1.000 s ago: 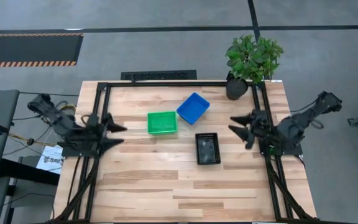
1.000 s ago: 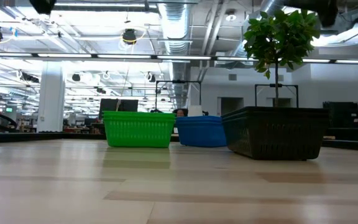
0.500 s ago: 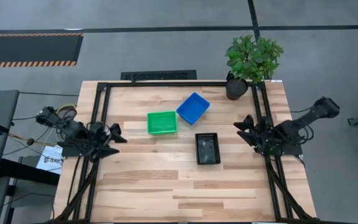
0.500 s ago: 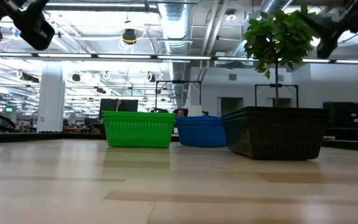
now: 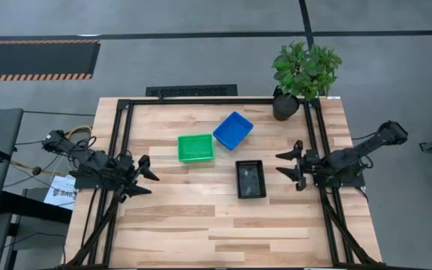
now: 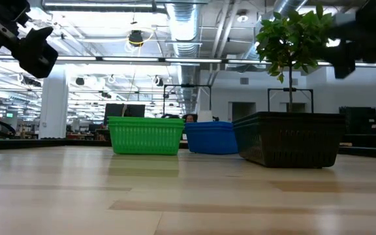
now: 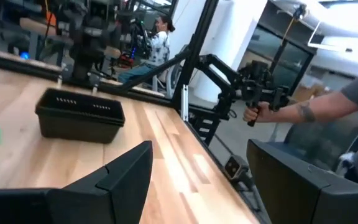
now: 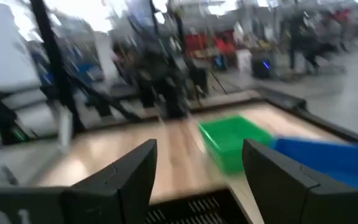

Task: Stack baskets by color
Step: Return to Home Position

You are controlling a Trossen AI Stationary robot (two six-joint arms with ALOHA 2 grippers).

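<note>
Fingers released, empty: your left gripper (image 5: 147, 174) at nine o'clock, right gripper (image 5: 282, 163) at three; green basket (image 5: 196, 148), blue basket (image 5: 233, 130), black basket (image 5: 250, 178) between. Only the left wrist view shows a person's hand (image 7: 253, 114).

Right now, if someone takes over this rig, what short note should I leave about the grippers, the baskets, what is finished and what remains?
Left gripper: open, empty, at the left edge of the table.
Right gripper: open, empty, at the right edge, near the black stack but not touching it.
Green stack is mid-table, with the blue stack close at its right, turned at an angle.
Done: one pile per colour shows and no loose basket. The number of baskets in each pile cannot be read.
Left: probably only parking both arms.
</note>
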